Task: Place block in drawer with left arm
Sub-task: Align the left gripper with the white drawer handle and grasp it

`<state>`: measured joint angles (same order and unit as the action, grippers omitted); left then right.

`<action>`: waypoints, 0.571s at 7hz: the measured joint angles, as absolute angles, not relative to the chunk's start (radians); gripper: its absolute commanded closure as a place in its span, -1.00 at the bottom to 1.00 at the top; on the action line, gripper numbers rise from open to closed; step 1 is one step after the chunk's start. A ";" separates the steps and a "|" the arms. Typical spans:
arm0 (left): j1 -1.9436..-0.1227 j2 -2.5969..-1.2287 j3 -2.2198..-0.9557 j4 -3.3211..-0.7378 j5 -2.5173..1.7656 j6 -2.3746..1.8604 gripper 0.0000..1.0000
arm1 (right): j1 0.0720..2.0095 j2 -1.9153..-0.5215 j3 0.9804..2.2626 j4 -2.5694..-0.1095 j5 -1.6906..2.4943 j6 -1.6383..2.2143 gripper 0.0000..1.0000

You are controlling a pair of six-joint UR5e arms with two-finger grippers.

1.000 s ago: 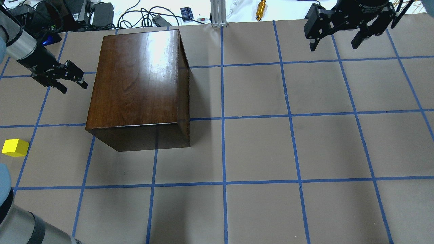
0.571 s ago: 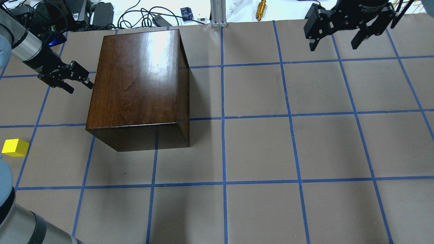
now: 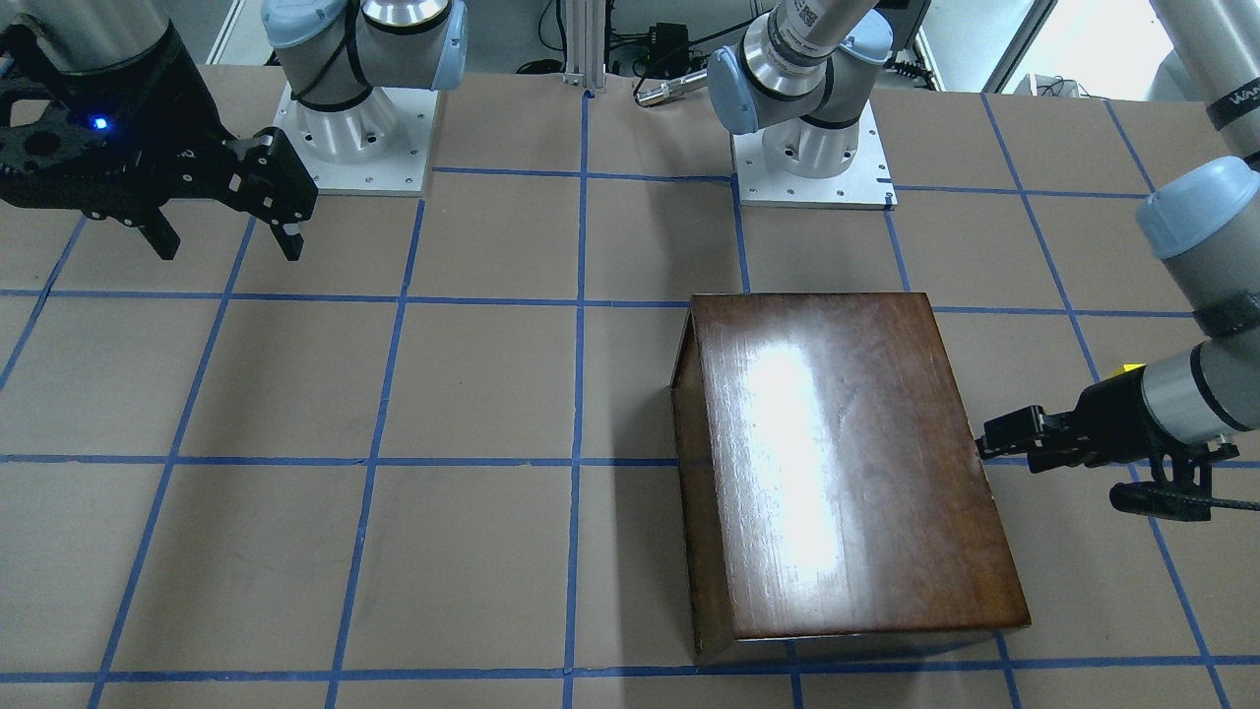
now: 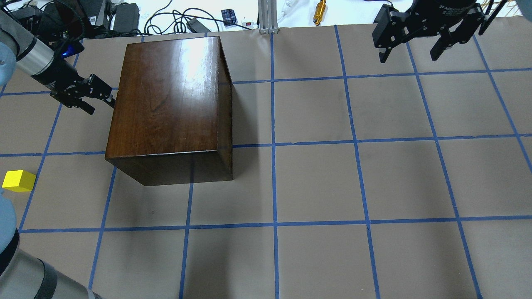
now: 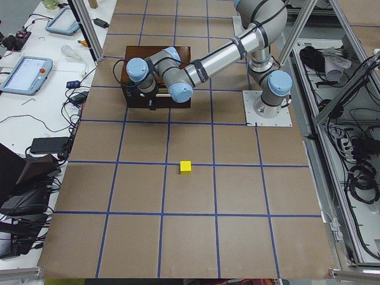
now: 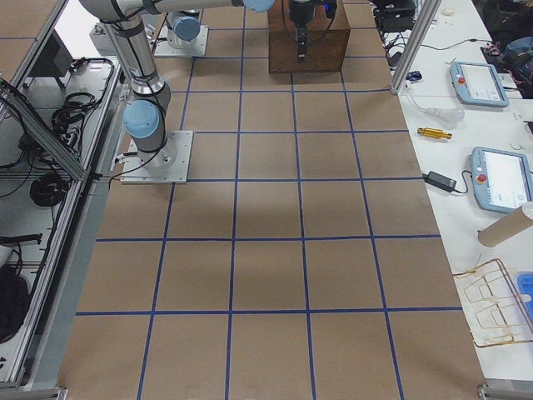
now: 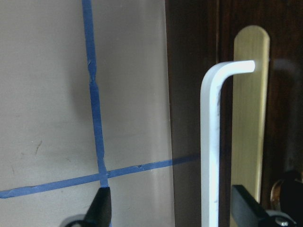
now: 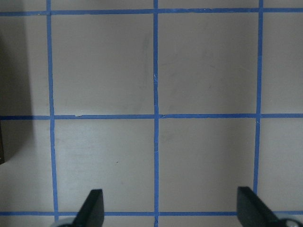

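left gripper [image 4: 93,97] is pressed in low against the left side face of the dark wood cabinet [image 4: 170,104], where the drawer [image 7: 284,104] front is. the wrist view shows why: its fingers are apart, one on each side of the pale bent handle [image 7: 210,142], not yet squeezed on it. my read is that it is lined up to grab the handle and pull, since the drawer is shut and the block can't go in until it is out. the arm comes in mostly from above.

block [image 4: 18,181] sits alone on the worktop [image 4: 316,182], well apart from the cabinet, near the left arm's base side and almost at the edge of the overhead view. nothing is touching it.

right gripper [image 4: 411,45] hangs high over the far right of the worktop, fingers spread wide and holding nothing, looking down at bare blue tape grid [image 8: 156,116]. it is parked out of the way.

around: cables, power bricks and a gold cylinder [image 4: 320,11] lie past the far edge, with an aluminium post [image 4: 266,16] there too. none of it is in the pull path. the drawer would slide out toward the left arm, so the arm needs room to back off. the block lies off to one side of that line, likely safe.
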<state>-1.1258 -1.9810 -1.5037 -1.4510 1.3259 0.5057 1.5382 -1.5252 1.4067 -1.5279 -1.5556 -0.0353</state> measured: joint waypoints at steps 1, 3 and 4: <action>-1.126 -1.984 -1.504 -1.451 1.325 0.505 -0.80 | 1.538 -1.525 1.407 -1.528 -1.556 -0.035 -1.00; -1.126 -1.991 -1.505 -1.450 1.324 0.506 -0.80 | 1.539 -1.526 1.407 -1.528 -1.557 -0.035 -1.00; -1.126 -1.994 -1.505 -1.450 1.324 0.506 -0.80 | 1.539 -1.526 1.407 -1.528 -1.557 -0.035 -1.00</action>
<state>-1.1260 -1.9936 -1.5048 -1.4497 1.3239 0.5057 1.5385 -1.5259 1.4067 -1.5278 -1.5566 -0.0353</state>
